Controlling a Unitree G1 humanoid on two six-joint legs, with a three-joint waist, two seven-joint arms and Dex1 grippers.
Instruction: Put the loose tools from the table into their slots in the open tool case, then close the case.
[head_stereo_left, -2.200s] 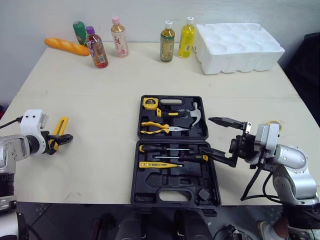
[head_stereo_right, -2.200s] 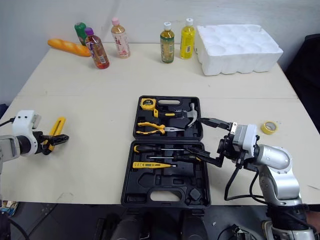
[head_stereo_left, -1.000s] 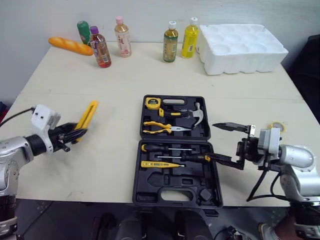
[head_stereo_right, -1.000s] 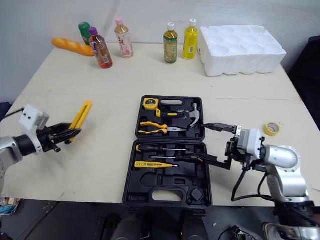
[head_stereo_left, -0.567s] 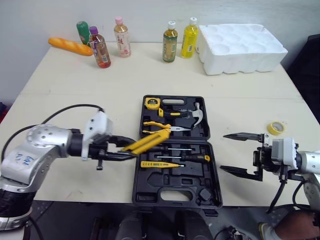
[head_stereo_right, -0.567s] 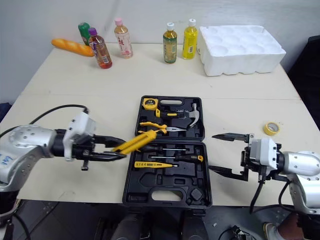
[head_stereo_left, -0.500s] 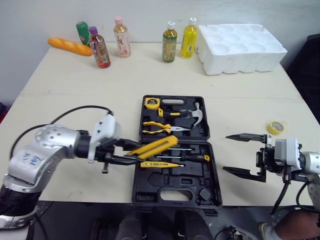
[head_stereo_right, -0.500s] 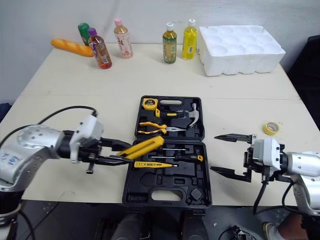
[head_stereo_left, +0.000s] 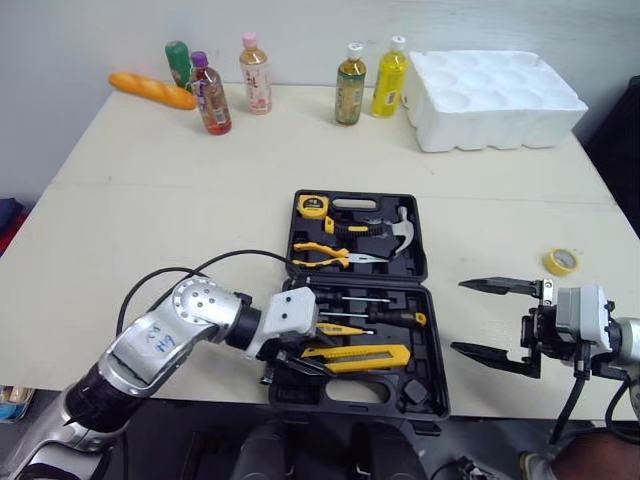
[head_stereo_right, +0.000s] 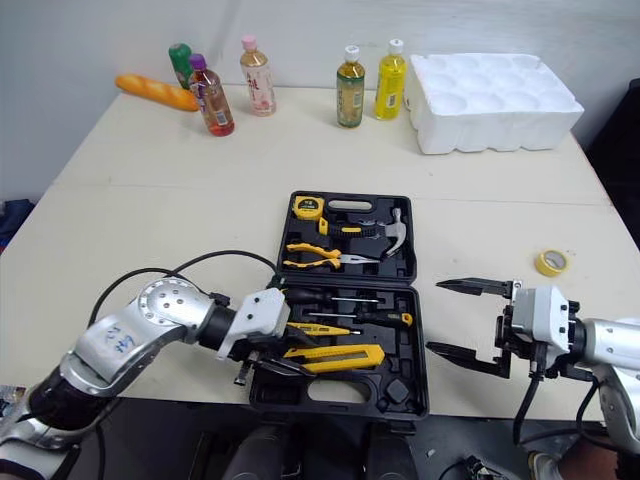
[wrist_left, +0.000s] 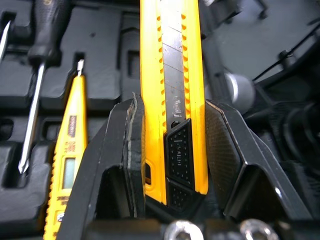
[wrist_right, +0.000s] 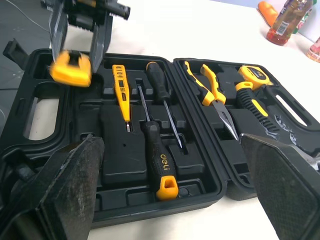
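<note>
Low centre, eye views: knife (head_stereo_left: 370, 357) long and yellow, lying level across the lower half of the open case (head_stereo_left: 292, 240); left gripper (head_stereo_left: 312, 360) clamped on its end.
Right edge, eye views: right gripper (head_stereo_left: 458, 316) spread wide, empty, beside the case.
Left wrist view: knife yellow, steel blade strip, black slider, pinched between both fingers (wrist_left: 122, 150); yellow tester (wrist_left: 65, 165) alongside.
Right wrist view: knife end a yellow blur, upper left; "deli" on a screwdriver (wrist_right: 159, 160) handle.

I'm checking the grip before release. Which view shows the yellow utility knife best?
The left wrist view: the utility knife runs up the frame, clamped between the left gripper's fingers. The eye views show it small, over the tool case's near half. The right wrist view catches its front end.
</note>
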